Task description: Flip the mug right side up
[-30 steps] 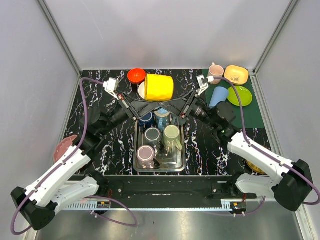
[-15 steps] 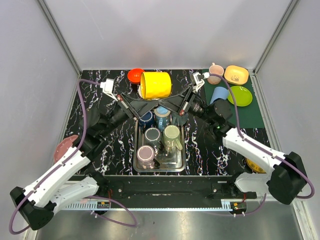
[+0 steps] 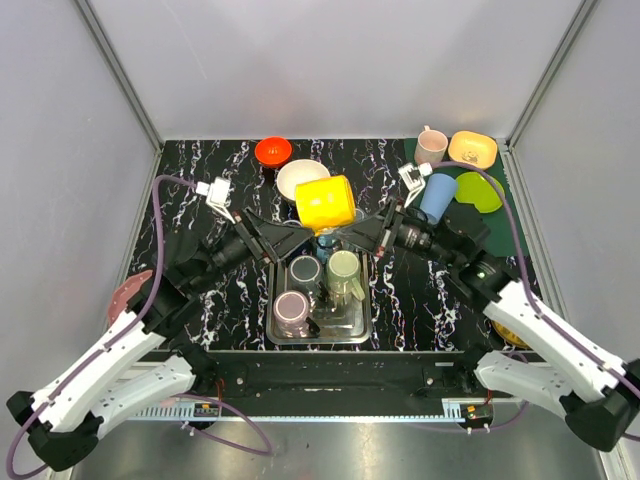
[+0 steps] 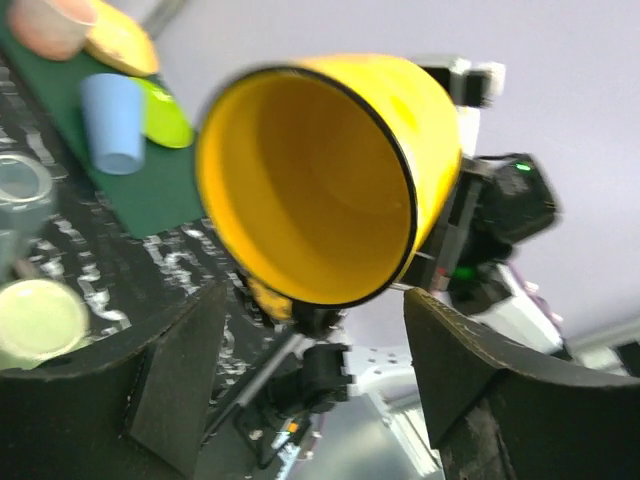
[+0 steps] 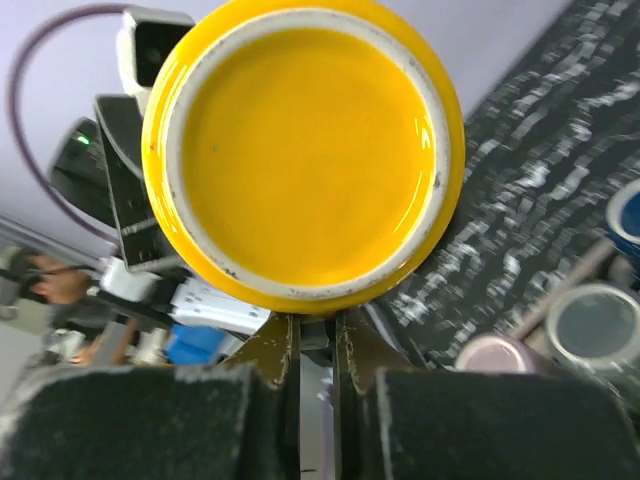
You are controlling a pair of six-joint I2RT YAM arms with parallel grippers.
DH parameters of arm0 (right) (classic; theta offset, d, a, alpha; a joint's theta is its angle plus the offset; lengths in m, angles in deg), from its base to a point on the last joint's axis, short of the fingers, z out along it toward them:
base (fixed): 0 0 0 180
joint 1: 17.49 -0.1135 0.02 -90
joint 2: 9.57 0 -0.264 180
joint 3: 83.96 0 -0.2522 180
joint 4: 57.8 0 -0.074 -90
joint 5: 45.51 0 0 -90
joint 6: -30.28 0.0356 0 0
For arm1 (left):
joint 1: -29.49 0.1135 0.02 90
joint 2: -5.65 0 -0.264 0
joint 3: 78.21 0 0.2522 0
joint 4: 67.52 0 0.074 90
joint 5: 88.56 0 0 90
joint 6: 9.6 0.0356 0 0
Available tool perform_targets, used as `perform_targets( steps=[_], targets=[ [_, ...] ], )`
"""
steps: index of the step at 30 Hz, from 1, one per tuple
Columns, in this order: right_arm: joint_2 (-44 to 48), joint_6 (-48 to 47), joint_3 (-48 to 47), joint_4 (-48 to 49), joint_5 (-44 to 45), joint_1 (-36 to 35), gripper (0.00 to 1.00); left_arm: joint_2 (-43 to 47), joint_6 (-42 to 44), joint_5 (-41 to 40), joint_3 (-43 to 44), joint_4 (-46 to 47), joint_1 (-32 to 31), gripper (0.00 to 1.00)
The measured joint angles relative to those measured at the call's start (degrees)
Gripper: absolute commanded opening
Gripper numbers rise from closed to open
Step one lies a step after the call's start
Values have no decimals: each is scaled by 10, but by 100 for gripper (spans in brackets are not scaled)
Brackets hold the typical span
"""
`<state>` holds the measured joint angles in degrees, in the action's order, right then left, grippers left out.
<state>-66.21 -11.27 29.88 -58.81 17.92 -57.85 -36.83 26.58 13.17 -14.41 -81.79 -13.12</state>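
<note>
The yellow mug (image 3: pixel 325 203) hangs in the air above the far end of the tray, tipped on its side. Its open mouth (image 4: pixel 330 170) faces my left wrist camera and its base (image 5: pixel 300 150) faces my right one. My right gripper (image 3: pixel 358 232) is shut on the mug from below, its fingers (image 5: pixel 275 350) pressed close together under the base. My left gripper (image 3: pixel 297 238) is open. Its fingers (image 4: pixel 180 350) stand wide apart on either side of the mug's mouth, not touching it.
A metal tray (image 3: pixel 340 338) below holds several cups. A white bowl (image 3: pixel 297 177) and a red bowl (image 3: pixel 272 150) sit behind the mug. A blue cup (image 3: pixel 438 193), a green plate (image 3: pixel 482 192), a pink mug (image 3: pixel 431 145) and an orange dish (image 3: pixel 472 149) stand at the far right.
My left gripper has opened and let go of the mug. The right gripper has shut on it. The mug has come nearer, over the tray.
</note>
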Motion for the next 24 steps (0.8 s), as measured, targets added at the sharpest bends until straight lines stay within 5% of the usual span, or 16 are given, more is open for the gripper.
perform_targets(
  steps=[8, 12, 17, 24],
  targets=[
    [85, -186, -62, -363, 122, -22, 0, 45, 75, -193, 45, -217, 3, 81],
    [78, -236, -61, -502, 230, -114, 0, 76, 103, -305, 58, -290, 4, 83],
    [21, -244, -31, -584, 330, -223, 0, 111, 125, -384, 58, -340, 4, 84],
    [-47, -231, -3, -603, 390, -259, 0, 127, 138, -423, 45, -370, 4, 84]
  ],
)
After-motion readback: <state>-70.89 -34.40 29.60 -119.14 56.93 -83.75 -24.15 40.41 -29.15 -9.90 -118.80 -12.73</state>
